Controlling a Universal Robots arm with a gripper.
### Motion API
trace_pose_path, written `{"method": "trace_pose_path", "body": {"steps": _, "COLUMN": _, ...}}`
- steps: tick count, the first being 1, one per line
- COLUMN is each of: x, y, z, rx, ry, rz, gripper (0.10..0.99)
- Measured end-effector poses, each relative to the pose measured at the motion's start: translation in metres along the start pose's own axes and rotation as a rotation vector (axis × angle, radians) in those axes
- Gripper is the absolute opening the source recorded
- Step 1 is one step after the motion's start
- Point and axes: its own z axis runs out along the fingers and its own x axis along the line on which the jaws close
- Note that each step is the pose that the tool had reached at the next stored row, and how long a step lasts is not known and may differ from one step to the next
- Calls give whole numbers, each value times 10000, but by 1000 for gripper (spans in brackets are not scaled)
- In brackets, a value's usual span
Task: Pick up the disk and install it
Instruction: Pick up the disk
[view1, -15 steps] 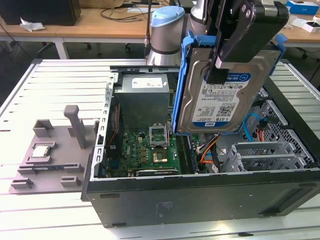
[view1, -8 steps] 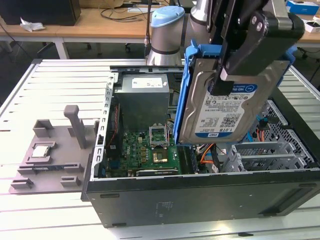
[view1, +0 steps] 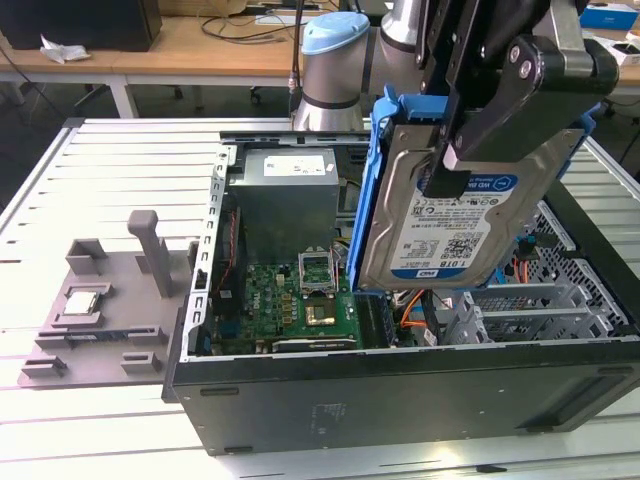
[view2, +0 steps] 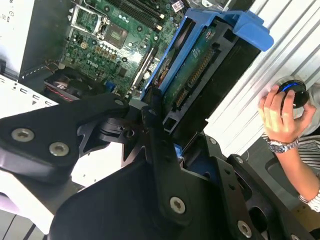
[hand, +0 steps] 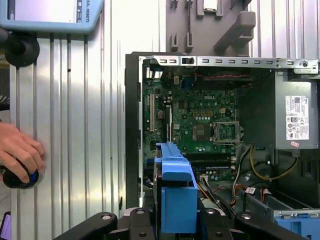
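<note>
The disk (view1: 462, 228), a silver hard drive with a white-and-blue label in a blue plastic bracket, hangs tilted on edge above the open computer case (view1: 400, 392). My gripper (view1: 440, 172) is shut on it, with one black finger across the label face. The second wrist view shows the disk's green underside (view2: 199, 67) between the black fingers (view2: 156, 131), over the motherboard (view2: 112, 42). In the first wrist view the bracket's blue edge (hand: 176, 197) stands above the case's drive side, with the gripper (hand: 177, 222) around it.
Inside the case are the motherboard (view1: 300, 300), a grey power supply (view1: 290, 190) and a metal drive cage (view1: 565, 300) with orange cables. A grey fixture (view1: 100, 300) holding a small silver chip sits at the exterior view's left. A person's hand (view2: 277, 115) rests on a round knob beside the table.
</note>
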Motion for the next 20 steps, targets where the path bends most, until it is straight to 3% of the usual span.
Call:
{"method": "trace_pose_path", "body": {"steps": 4, "x": 0, "y": -46, "z": -1, "rx": 0, "ry": 35, "rz": 1, "gripper": 365}}
{"method": "trace_pose_path", "body": {"steps": 6, "x": -4, "y": -161, "z": -4, "rx": -3, "ry": 48, "rz": 0, "gripper": 365}}
{"method": "trace_pose_path", "body": {"steps": 12, "x": -7, "y": -408, "z": -7, "rx": -9, "ry": 45, "rz": 2, "gripper": 365}}
{"method": "trace_pose_path", "body": {"steps": 20, "x": -7, "y": -562, "z": 13, "rx": -11, "ry": 48, "rz": 2, "gripper": 365}}
